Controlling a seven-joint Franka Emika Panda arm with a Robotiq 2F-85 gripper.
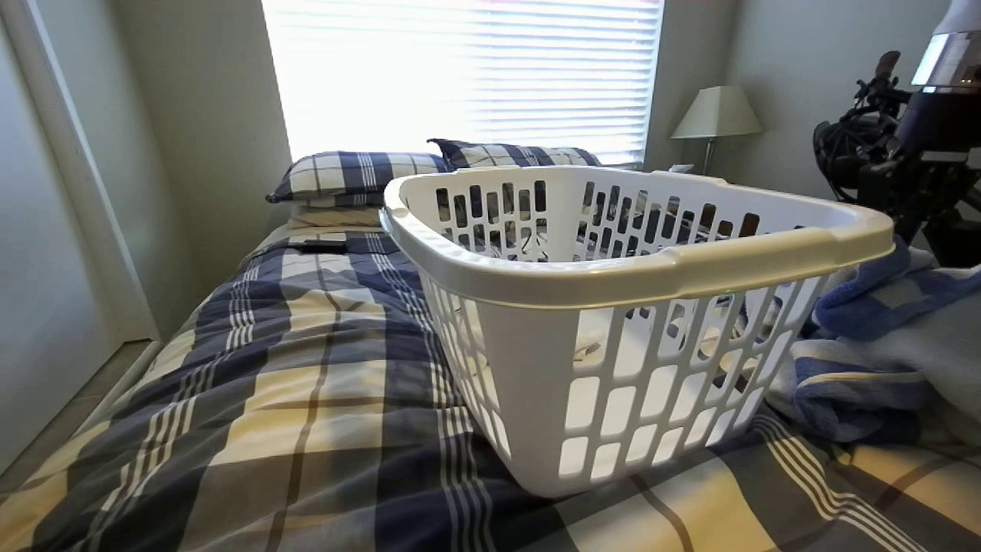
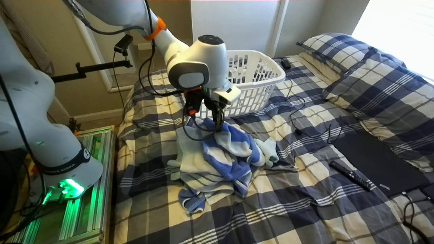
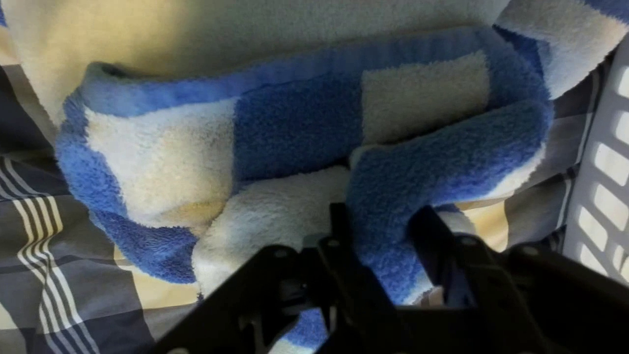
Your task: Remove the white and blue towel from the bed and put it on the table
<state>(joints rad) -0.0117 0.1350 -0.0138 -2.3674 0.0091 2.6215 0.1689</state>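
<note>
The white and blue towel [image 2: 234,162] lies in a crumpled heap on the plaid-covered bed [image 2: 145,203], with paler cloth, some of it striped, spread under and around it; whether the heap is one piece or several cannot be told. The Panda arm [image 2: 203,64] reaches over from its base [image 2: 71,162] at the bedside, which sits on a metal frame [image 2: 69,223] lit green. The gripper [image 3: 381,221] points down into the heap, largely hidden behind looped cables [image 2: 217,118] in an exterior view. In the wrist view the jaws stand a moderate gap apart, one on either side of a raised blue fold [image 3: 388,196] of the towel; the fold fills the space between them, but whether they pinch it cannot be told. A white plastic laundry basket [image 1: 613,284] stands upright on the bed just beside the towel, and its slotted wall edges the wrist view. Plaid pillows [image 2: 390,91] lie at the head of the bed; near them are a flat black device [image 2: 376,162] with small pale lettering, a black remote control [image 2: 351,175] just beside it, and a thin cable [image 2: 298,131] trailing over the cover. Beyond the pillows are a bright window with blinds [image 1: 559,84] and a lamp [image 1: 716,115] with a pale shade.
</note>
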